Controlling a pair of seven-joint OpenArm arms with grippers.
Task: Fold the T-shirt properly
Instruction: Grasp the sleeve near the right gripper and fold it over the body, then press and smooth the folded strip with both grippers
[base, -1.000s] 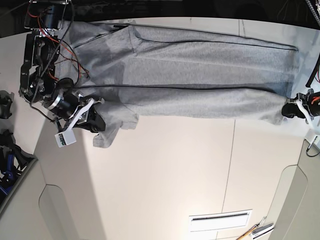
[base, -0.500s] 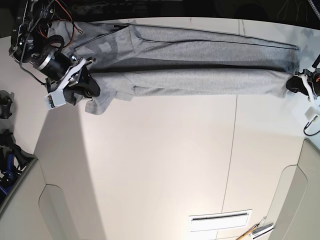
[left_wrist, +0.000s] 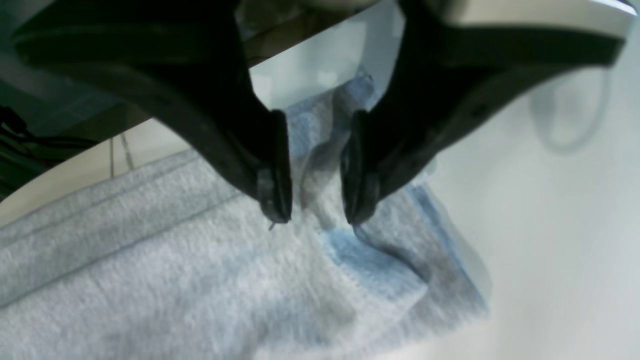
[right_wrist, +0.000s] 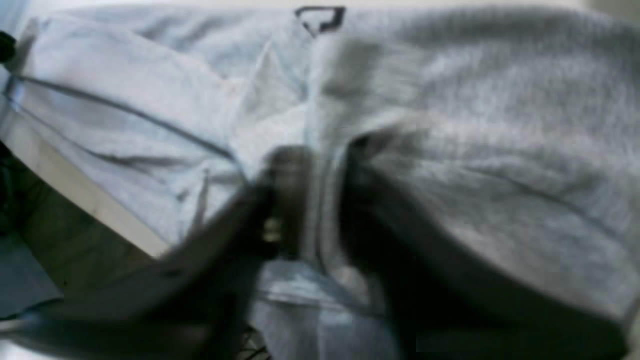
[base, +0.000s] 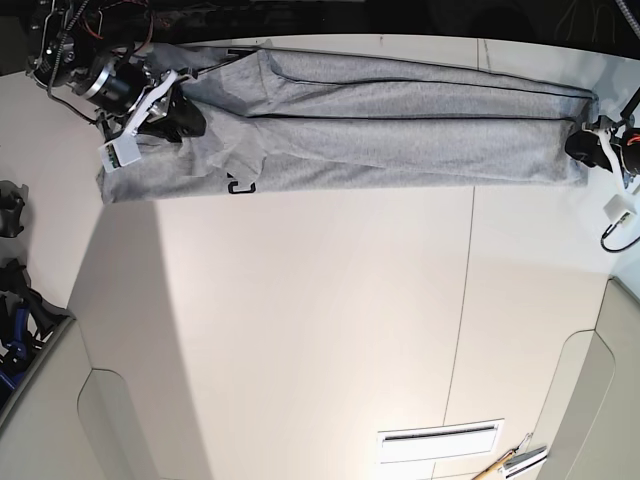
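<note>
1. In the left wrist view, the left gripper (left_wrist: 312, 190) fills the top of the frame, its two dark fingers (left_wrist: 272, 165) nearly together with a ridge of grey cloth loose between them. The finger bases run off the top edge.
2. Below those fingers, the T-shirt (left_wrist: 165, 280) spreads toward the lower left; its corner at lower right is smeared by blur, so its edge is hard to trace.
3. In the right wrist view, the right gripper (right_wrist: 320, 200) rises from the bottom of the frame, badly blurred. Its fingers stand close together with a fold of fabric between them.
4. A small black mark shows at the top centre of that view; its shape is an open bracket.
5. In the base view, the T-shirt (base: 400, 135) lies as a long folded band across the top of the white table (base: 320, 330).
6. The right gripper (base: 175, 110) is letting go of the band's left end at upper left; the arm partly leaves the frame.
7. The left gripper (base: 585, 145) has let go of the right end at the far right edge.
</note>
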